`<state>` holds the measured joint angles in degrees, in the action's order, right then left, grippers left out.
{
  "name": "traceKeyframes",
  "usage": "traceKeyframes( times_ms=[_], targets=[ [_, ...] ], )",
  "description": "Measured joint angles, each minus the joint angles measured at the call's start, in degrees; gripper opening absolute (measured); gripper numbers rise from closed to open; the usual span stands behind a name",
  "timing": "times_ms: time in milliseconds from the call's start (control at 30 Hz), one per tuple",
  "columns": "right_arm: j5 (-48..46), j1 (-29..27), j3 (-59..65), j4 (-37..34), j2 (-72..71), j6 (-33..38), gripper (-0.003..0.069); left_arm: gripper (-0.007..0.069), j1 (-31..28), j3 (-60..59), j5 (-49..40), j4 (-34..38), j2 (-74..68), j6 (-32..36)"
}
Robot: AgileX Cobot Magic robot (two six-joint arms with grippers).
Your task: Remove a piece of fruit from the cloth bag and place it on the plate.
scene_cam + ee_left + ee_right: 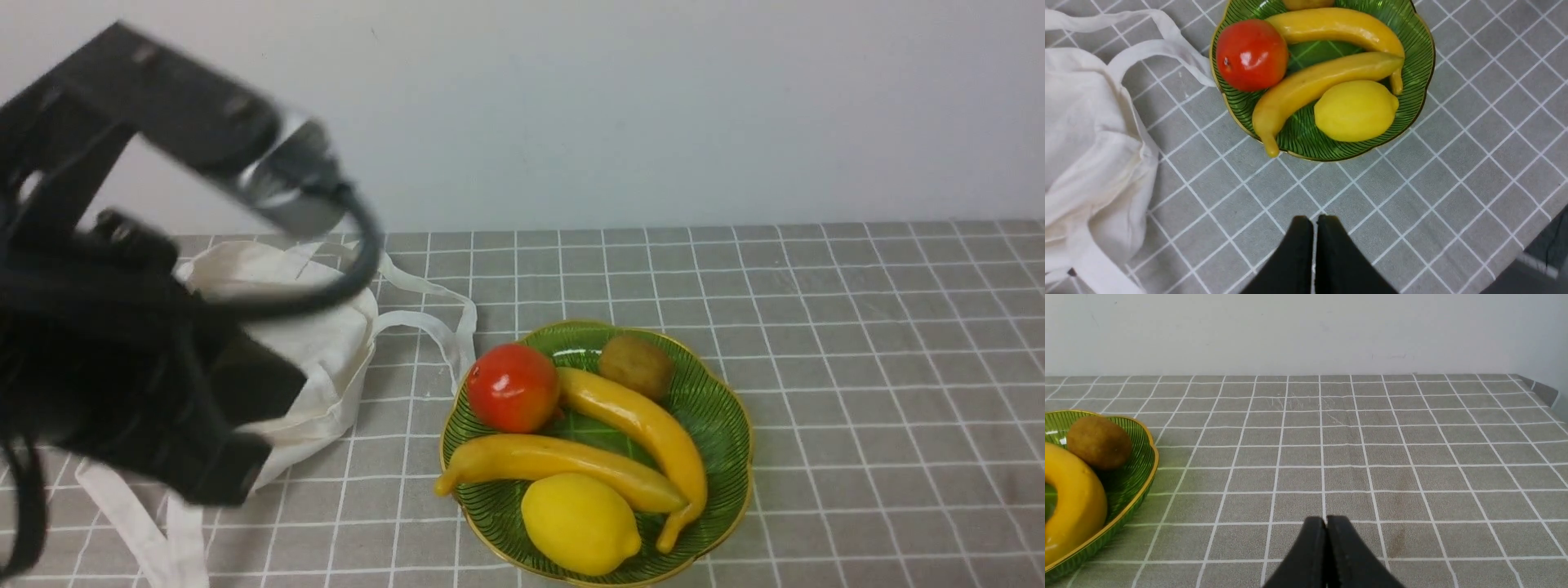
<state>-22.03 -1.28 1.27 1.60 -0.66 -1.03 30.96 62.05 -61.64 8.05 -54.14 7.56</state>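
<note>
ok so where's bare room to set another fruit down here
The checked tablecloth right of the green plate is widest open, also behind it. On the plate, only a strip between the right-hand banana and the right rim. Crowded: plate's middle and left, and the gap toward the cloth bag, where its handles lie.

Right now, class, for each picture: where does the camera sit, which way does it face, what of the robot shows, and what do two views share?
Front view: between the arms, facing forward and down at the cloth bag and plate; the left arm shows.
Left wrist view: on the left wrist, looking down at plate and bag; shut left gripper shows.
Right wrist view: on the right wrist, looking low across the tablecloth to the wall; shut right gripper shows.
Shared: front and left wrist both show the lemon.
</note>
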Motion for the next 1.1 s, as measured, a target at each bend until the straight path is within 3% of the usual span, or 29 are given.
traceKeyframes(
  times_ms=[167, 333, 433, 700, 1100],
  targets=[
    [0.00, 0.00, 0.00, 0.00, 0.00, 0.00, -0.0016, -0.0008, 0.00, -17.12, 12.96, 0.55, 14.85, -1.47],
    [0.00, 0.00, 0.00, 0.00, 0.00, 0.00, -0.0016, -0.0008, 0.00, -34.81, 33.03, 0.06, 28.11, -2.33],
    [0.00, 0.00, 0.00, 0.00, 0.00, 0.00, -0.0016, -0.0008, 0.00, -39.15, 37.55, 0.13, 31.17, -2.35],
    [0.00, 0.00, 0.00, 0.00, 0.00, 0.00, -0.0016, -0.0008, 0.00, -47.34, 39.53, 0.19, 33.86, -2.40],
    [0.00, 0.00, 0.00, 0.00, 0.00, 0.00, -0.0016, -0.0008, 0.00, -49.24, 39.48, 0.19, 33.92, -2.35]
  ],
)
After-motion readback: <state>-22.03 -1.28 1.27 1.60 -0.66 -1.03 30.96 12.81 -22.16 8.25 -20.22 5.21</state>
